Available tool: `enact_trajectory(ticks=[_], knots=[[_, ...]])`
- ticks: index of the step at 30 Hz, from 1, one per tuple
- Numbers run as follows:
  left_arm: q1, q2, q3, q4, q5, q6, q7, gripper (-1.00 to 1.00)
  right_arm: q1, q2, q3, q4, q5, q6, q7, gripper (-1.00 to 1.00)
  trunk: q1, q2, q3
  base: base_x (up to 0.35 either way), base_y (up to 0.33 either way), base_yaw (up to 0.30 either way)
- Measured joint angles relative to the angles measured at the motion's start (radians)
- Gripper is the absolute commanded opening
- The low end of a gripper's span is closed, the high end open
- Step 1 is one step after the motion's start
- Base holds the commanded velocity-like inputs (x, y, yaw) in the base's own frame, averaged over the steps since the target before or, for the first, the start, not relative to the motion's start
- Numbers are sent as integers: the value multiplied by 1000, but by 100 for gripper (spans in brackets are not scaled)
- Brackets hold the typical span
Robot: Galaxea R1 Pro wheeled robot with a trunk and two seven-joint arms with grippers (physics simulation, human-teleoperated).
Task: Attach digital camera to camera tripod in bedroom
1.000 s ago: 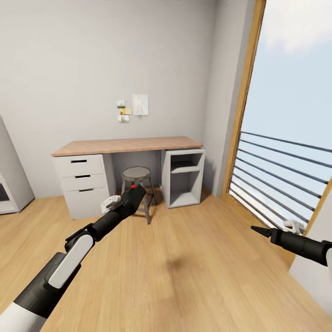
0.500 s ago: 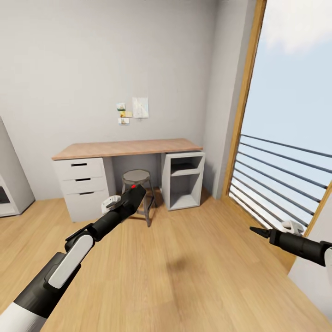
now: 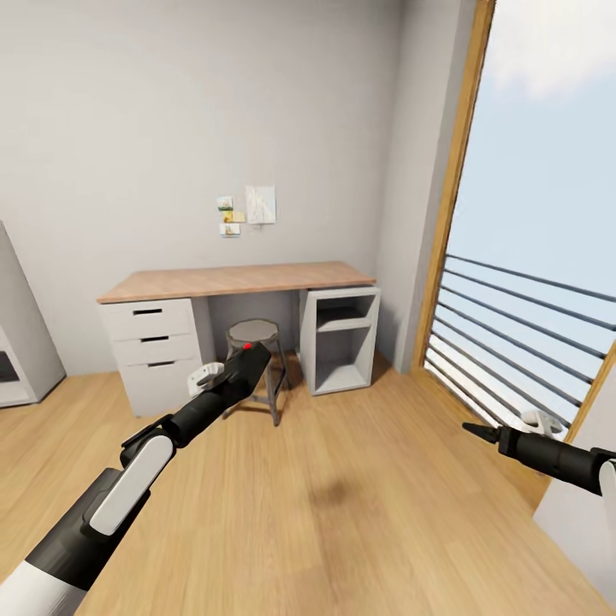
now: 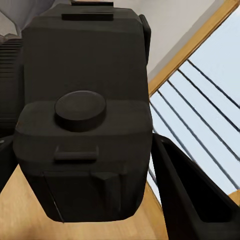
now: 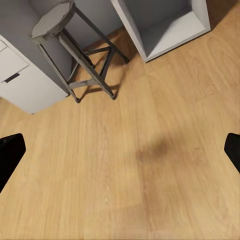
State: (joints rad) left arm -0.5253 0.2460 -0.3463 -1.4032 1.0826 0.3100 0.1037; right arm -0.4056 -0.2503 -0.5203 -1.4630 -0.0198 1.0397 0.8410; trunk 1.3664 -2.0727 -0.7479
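My left gripper [image 3: 249, 357] is held out over the wood floor in front of the desk, shut on the digital camera [image 3: 245, 364]. The camera is small and black, with a red dot on top. In the left wrist view the camera's black body [image 4: 85, 125] sits between the fingers [image 4: 195, 200]. My right gripper [image 3: 473, 429] hangs low at the right, near the window railing. Its fingertips [image 5: 10, 150] stand wide apart over bare floor, so it is open with nothing in it. The camera tripod is out of view.
A wood-topped grey desk [image 3: 235, 280] stands against the back wall, with drawers [image 3: 154, 346] on the left and an open shelf unit [image 3: 342, 334] on the right. A round stool [image 3: 255, 329] stands under it. A tall window with a dark railing [image 3: 522, 325] fills the right side. A grey cabinet [image 3: 17, 342] stands at the far left.
The whole picture has shifted a little: the desk and stool now sit slightly lower and to the right, so the camera moved. The left gripper still holds the digital camera and the right stays open.
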Motion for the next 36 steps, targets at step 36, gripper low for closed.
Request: enact_trajectory(ticks=[36], knots=[[0,0,0,0,0,0,0,-100,0,-1,1,0,2,0,2,100,-138,252,113,0,0,0]])
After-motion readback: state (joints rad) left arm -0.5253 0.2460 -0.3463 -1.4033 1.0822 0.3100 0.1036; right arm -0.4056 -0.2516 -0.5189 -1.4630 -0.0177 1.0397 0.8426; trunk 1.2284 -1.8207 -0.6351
